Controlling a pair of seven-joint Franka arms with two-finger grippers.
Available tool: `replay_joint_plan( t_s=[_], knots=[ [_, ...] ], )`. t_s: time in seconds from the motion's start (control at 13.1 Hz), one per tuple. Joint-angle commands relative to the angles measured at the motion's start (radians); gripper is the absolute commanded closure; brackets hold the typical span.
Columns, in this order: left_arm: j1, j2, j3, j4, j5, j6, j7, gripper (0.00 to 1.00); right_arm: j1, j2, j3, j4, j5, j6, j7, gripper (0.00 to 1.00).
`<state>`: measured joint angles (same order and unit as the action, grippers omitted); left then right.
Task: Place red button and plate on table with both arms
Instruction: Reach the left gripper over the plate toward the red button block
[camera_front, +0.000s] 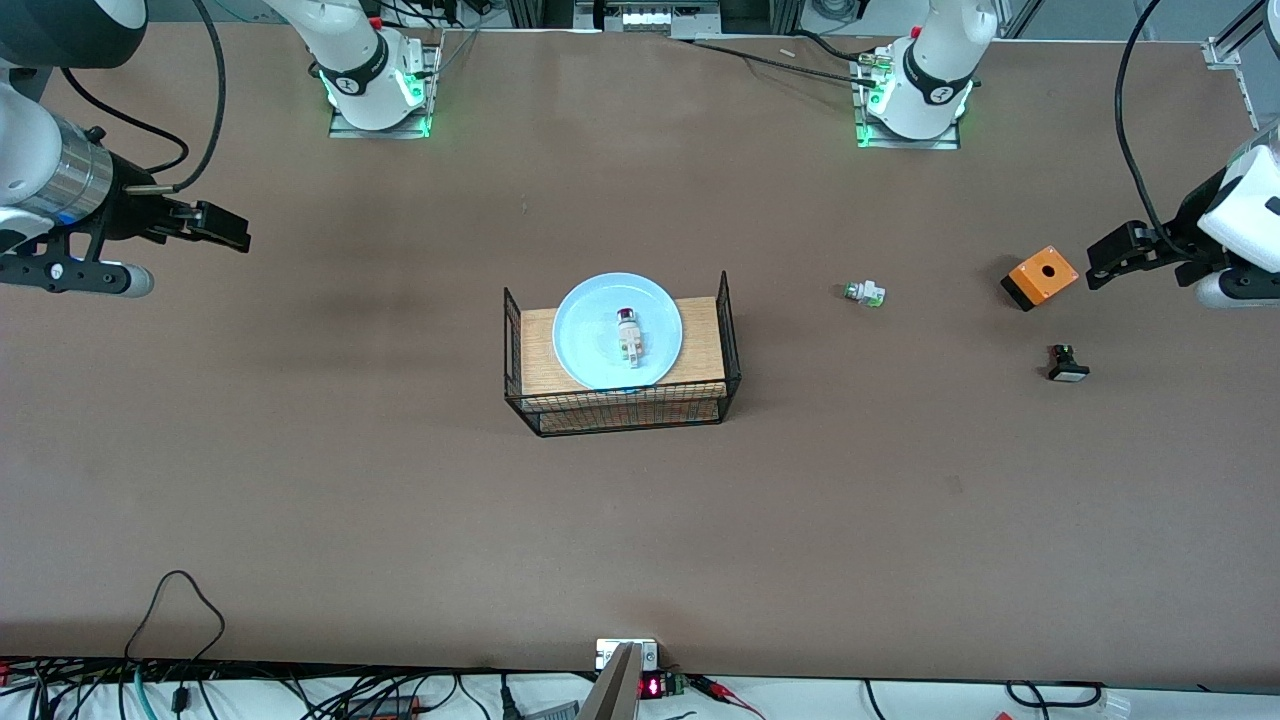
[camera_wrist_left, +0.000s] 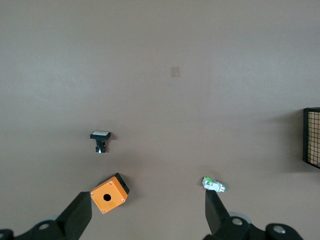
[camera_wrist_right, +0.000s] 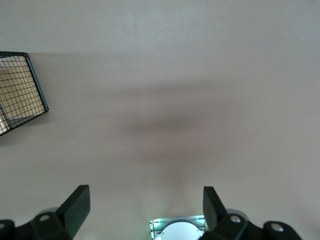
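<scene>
Both pincers wide open, empty: left pincer (camera_front: 1103, 262) over tabletop (camera_front: 350, 480) near orange box (camera_front: 1040, 277), right pincer (camera_front: 222, 227) at its end; pinch red button (camera_front: 629, 335) off plate (camera_front: 580, 340) first, then plate rim.

No text or label can be read anywhere.

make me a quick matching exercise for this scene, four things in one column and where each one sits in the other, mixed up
Things:
1. red button
2. plate
3. orange box
4. green-capped switch

Places:
A. on the wooden board inside the wire mesh frame
B. on the table, between the mesh frame and the orange box
C. lying on the plate
D. on the table under the open left gripper, toward the left arm's end

Pairs: 1-C, 2-A, 3-D, 4-B
</scene>
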<state>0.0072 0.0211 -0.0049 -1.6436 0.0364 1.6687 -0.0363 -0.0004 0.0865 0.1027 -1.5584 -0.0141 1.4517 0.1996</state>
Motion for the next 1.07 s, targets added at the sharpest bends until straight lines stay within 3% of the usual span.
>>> replay_joint_plan(
  t_s=[0.0, 0.38, 0.54, 0.84, 1.0],
  knots=[
    [-0.01, -0.026, 0.013, -0.022, -0.013, -0.016, 0.006, 0.0, -0.004, -0.01, 0.003, -0.011, -0.007, 0.01, 0.012, 0.0],
    [-0.022, -0.024, 0.006, -0.015, -0.007, -0.024, 0.024, 0.0, -0.006, -0.007, 0.002, -0.009, -0.006, 0.012, 0.012, 0.0],
    [-0.026, -0.017, -0.051, 0.008, -0.012, -0.085, 0.018, 0.0, -0.006, -0.002, 0.002, 0.0, -0.004, 0.01, 0.012, 0.0],
    [-0.03, 0.04, -0.298, 0.024, -0.01, -0.09, -0.182, 0.0, -0.006, 0.003, 0.002, 0.003, -0.006, 0.01, 0.012, 0.0],
    [-0.03, 0.123, -0.43, 0.091, -0.003, -0.09, -0.293, 0.0, -0.006, 0.003, 0.002, 0.003, -0.007, 0.009, 0.012, 0.0]
  ],
)
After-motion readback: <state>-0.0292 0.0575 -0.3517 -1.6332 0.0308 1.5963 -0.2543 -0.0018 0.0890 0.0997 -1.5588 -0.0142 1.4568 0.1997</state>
